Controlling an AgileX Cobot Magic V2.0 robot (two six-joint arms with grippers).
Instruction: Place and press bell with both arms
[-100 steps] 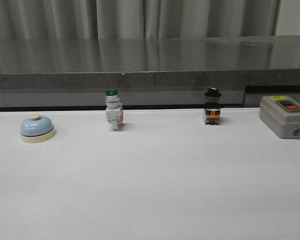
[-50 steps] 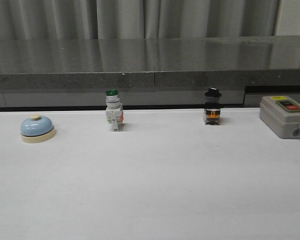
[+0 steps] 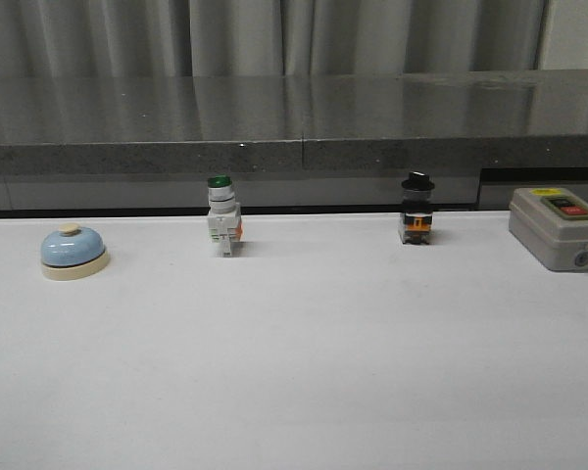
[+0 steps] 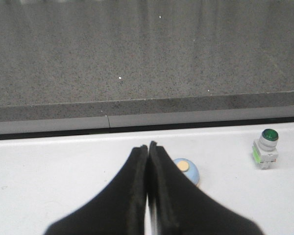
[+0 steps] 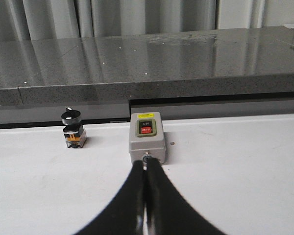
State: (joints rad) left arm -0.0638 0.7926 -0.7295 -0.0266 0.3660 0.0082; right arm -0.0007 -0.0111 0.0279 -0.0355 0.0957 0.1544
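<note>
Far left on the white table (image 3: pixel 304 372) sits the bell (image 3: pixel 73 252), then the green-capped switch (image 3: pixel 222 216), black-knob switch (image 3: pixel 416 210) and grey box (image 3: pixel 559 227), while left gripper (image 4: pixel 148 147) and right gripper (image 5: pixel 146 164) are both pinched closed, holding nothing.

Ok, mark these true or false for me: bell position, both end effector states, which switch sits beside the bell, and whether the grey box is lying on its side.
1. The bell sits at the table's far left. True.
2. The left end effector is open. False: it is shut, empty.
3. The right end effector is shut. True.
4. The black-knob switch is the bell's nearest neighbour. False: the green-capped switch is.
5. The grey box lies on its side. False: its buttons face up.
</note>
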